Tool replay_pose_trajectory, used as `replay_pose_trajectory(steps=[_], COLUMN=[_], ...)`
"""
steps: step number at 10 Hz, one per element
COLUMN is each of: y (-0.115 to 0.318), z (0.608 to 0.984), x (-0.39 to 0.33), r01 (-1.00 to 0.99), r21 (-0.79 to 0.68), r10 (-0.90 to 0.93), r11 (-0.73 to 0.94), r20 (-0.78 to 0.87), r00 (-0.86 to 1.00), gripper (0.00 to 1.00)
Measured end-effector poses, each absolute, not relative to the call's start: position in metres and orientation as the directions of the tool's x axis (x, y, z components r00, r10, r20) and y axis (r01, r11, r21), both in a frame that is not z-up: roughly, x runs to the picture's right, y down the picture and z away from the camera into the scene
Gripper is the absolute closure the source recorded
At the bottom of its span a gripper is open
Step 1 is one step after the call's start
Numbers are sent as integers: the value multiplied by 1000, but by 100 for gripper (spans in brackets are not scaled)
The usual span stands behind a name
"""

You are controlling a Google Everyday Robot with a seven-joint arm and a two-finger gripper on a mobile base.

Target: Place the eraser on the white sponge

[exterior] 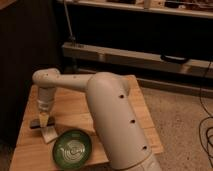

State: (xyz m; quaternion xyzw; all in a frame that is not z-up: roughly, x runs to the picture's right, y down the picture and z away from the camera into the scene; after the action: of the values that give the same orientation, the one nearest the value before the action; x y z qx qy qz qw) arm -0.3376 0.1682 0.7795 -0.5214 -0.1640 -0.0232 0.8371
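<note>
My gripper (45, 121) hangs from the white arm over the left part of the wooden table (75, 107), pointing down. It is part open and holds nothing; behind it is the eraser (36, 124), a small dark flat bar that sticks out to the left of the tips. The white sponge (49, 134), a small whitish square pad, lies on the table just in front of and below the gripper. The eraser sits at the sponge's far left edge; whether they touch I cannot tell.
A green plate (72, 148) lies on the table right of the sponge, near the front edge. The arm's large white body (117, 125) covers the table's right half. A dark shelf unit (150, 55) stands behind.
</note>
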Motion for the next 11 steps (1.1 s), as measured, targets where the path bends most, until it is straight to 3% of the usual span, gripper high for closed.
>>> replay_pose_trajectory(steps=[11], y=[170], z=[778], x=[-336], r01=[205], r21=[-864], r10=[133], r11=[461], r20=[296], r00=[946], gripper=[65])
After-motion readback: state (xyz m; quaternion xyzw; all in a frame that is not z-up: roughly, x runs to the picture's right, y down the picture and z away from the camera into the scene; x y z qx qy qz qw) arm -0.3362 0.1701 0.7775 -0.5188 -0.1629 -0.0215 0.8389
